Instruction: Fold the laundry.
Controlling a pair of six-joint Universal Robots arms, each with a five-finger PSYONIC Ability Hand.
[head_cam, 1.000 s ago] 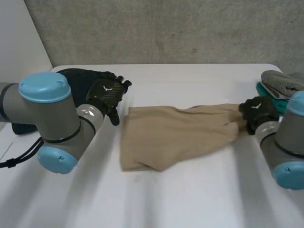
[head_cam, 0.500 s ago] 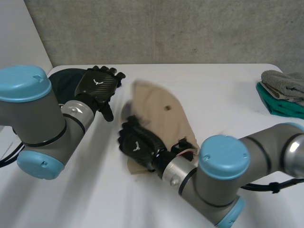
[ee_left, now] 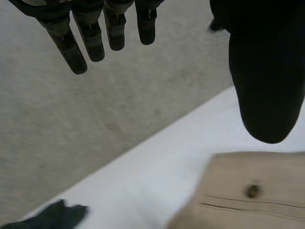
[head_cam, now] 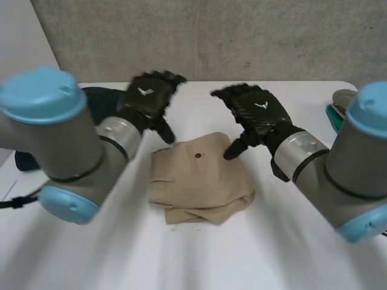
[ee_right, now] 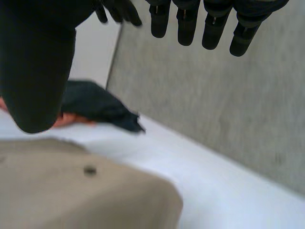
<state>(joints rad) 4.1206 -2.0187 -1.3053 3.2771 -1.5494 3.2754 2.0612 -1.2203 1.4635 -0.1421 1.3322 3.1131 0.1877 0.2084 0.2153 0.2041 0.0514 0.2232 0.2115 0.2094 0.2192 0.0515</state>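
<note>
A tan garment (head_cam: 196, 181) lies folded into a rough square on the white table (head_cam: 181, 260), in the centre of the head view. A small dark button (head_cam: 198, 156) shows near its upper edge, and loose layers bunch at its lower right corner. It looks light, soft and limp, likely to sag and slide out of its folds when lifted. Pinching two corners of one edge seems the safest hold.

The left hand (head_cam: 148, 99) hangs well above and to the upper left of the garment, fingers straight and spread, grasping nothing. The right hand (head_cam: 257, 115) hangs at the upper right, well above the garment's upper right edge, fingers likewise relaxed and empty. Neither hand appears to press on the garment.

A dark garment (head_cam: 100, 99) lies toward the left edge of the frame. A grey and teal stack (head_cam: 338, 106) sits at the far right edge.
</note>
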